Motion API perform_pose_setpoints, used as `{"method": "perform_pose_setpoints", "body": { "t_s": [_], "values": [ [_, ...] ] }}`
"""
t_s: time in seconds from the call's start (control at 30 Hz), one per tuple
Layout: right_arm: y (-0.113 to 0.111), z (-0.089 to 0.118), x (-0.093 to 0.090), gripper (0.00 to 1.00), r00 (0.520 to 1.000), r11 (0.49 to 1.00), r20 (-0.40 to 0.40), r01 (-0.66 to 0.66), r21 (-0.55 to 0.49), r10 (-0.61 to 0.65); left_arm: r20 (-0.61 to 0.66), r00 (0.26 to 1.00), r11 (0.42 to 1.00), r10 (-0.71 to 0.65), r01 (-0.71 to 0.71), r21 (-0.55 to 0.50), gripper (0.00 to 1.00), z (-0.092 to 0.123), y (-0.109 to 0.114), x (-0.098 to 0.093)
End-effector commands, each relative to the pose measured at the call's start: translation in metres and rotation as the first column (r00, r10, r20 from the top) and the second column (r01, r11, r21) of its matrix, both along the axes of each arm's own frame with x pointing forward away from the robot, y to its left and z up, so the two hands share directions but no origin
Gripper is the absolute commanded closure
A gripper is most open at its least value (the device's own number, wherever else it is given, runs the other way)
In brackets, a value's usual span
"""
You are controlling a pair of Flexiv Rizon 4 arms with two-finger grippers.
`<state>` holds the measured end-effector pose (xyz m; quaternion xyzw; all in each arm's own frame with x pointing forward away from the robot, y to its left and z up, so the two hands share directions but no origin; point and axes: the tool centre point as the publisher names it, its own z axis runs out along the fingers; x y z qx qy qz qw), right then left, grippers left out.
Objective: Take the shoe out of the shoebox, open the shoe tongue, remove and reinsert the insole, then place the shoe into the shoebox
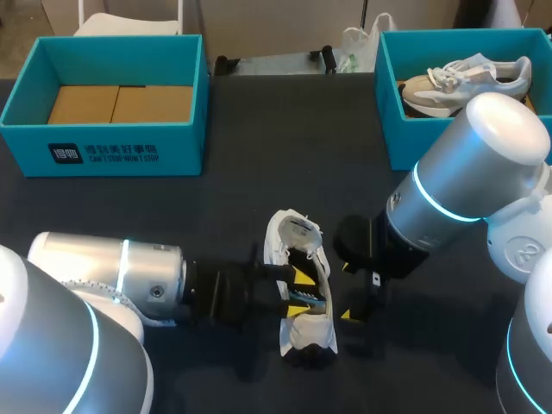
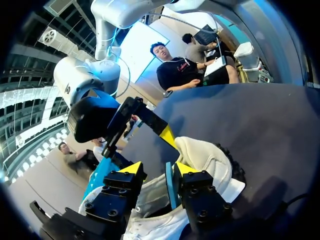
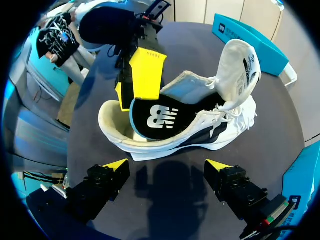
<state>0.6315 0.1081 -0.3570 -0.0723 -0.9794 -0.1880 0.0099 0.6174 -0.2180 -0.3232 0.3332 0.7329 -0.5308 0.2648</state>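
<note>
The dark table carries a teal shoebox at the upper left of the head view, with only cardboard in it. A second shoebox at the upper right holds a beige sneaker. Your white shoe sits at lower centre, out of both boxes. Its tongue is folded up and back, which leaves the mouth free. That, I judge, is why the black insole can stand tilted on its edge inside, partly lifted off its bed.

Your left gripper comes in from the lower left and sits at the shoe's wall, right where the insole rises. It is not clamped on the insole: its fingers are part open, with the insole's edge between them.

Your right gripper is spread wide and empty, just beside the shoe and touching nothing. It probably waits there to leave the insole room.
</note>
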Motion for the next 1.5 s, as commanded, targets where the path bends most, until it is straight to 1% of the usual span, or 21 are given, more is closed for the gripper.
{"method": "perform_pose_setpoints", "body": {
  "t_s": [0.03, 0.17, 0.3, 0.33, 0.4, 0.47, 0.53, 0.57, 0.63, 0.73, 0.83, 0.9, 1.2, 1.43, 1.5],
  "values": [
    [0.001, 0.006, 0.001, 0.0, 1.0, 1.0, 0.019, -0.008, -0.004, 0.008, -0.007, 1.0, 1.0, -0.016, 0.017, 0.018, 0.58, 0.011, 0.007, -0.003],
    [-0.005, 0.015, 0.004, 0.0, 1.0, 1.0, 0.025, -0.007, -0.006, 0.008, -0.014, 0.999, 0.998, -0.046, 0.047, 0.048, 0.56, 0.013, 0.011, -0.006],
    [-0.016, 0.024, 0.006, 0.0, 1.0, 1.0, 0.027, 0.0, 0.001, 0.0, -0.025, 0.998, 0.996, -0.059, 0.06, 0.07, 0.56, 0.013, 0.017, -0.009],
    [-0.02, 0.027, 0.007, 0.0, 1.0, 1.0, 0.025, 0.004, 0.0, -0.004, -0.041, 0.997, 0.995, -0.063, 0.066, 0.069, 0.57, 0.014, 0.019, -0.009],
    [-0.029, 0.035, 0.008, 0.0, 0.999, 1.0, 0.042, 0.01, 0.002, -0.01, -0.034, 0.997, 0.993, -0.071, 0.074, 0.09, 0.57, 0.016, 0.024, -0.009],
    [-0.039, 0.041, 0.009, 0.0, 0.999, 1.0, 0.036, 0.012, -0.001, -0.012, -0.042, 0.996, 0.992, -0.083, 0.087, 0.096, 0.57, 0.019, 0.028, -0.01],
    [-0.05, 0.047, 0.01, 0.0, 0.998, 1.0, 0.055, 0.015, 0.002, -0.015, -0.026, 0.994, 0.985, -0.107, 0.109, 0.131, 0.56, 0.022, 0.032, -0.014],
    [-0.055, 0.05, 0.011, 0.0, 0.999, 1.0, 0.044, 0.005, -0.011, -0.005, -0.022, 0.993, 0.982, -0.117, 0.119, 0.147, 0.56, 0.023, 0.034, -0.015],
    [-0.065, 0.055, 0.012, 0.0, 0.999, 1.0, 0.05, -0.001, -0.011, 0.001, -0.018, 0.991, 0.974, -0.133, 0.134, 0.182, 0.56, 0.026, 0.039, -0.017],
    [-0.081, 0.06, 0.012, 0.0, 0.999, 1.0, 0.047, -0.007, -0.026, 0.009, -0.033, 0.989, 0.967, -0.147, 0.15, 0.207, 0.56, 0.032, 0.046, -0.015],
    [-0.094, 0.06, 0.012, 0.0, 0.998, 1.0, 0.051, -0.03, -0.002, 0.03, -0.045, 0.986, 0.956, -0.163, 0.169, 0.239, 0.56, 0.037, 0.052, -0.013],
    [-0.103, 0.057, 0.011, 0.0, 1.0, 1.0, 0.029, -0.007, 0.008, 0.007, -0.06, 0.981, 0.945, -0.184, 0.194, 0.262, 0.55, 0.04, 0.055, -0.012],
    [-0.103, 0.057, 0.011, 0.0, 1.0, 1.0, 0.029, -0.007, 0.008, 0.007, -0.111, 0.957, 0.882, -0.27, 0.292, 0.37, 0.53, 0.045, 0.072, 0.005],
    [-0.103, 0.057, 0.011, 0.0, 1.0, 1.0, 0.029, -0.007, 0.008, 0.007, -0.103, 0.936, 0.813, -0.338, 0.345, 0.469, 0.55, 0.054, 0.074, 0.012],
    [-0.12, 0.059, 0.01, 0.0, 1.0, 1.0, 0.023, -0.015, 0.0, 0.015, -0.106, 0.926, 0.787, -0.364, 0.366, 0.496, 0.56, 0.059, 0.073, 0.013]
  ]
}}
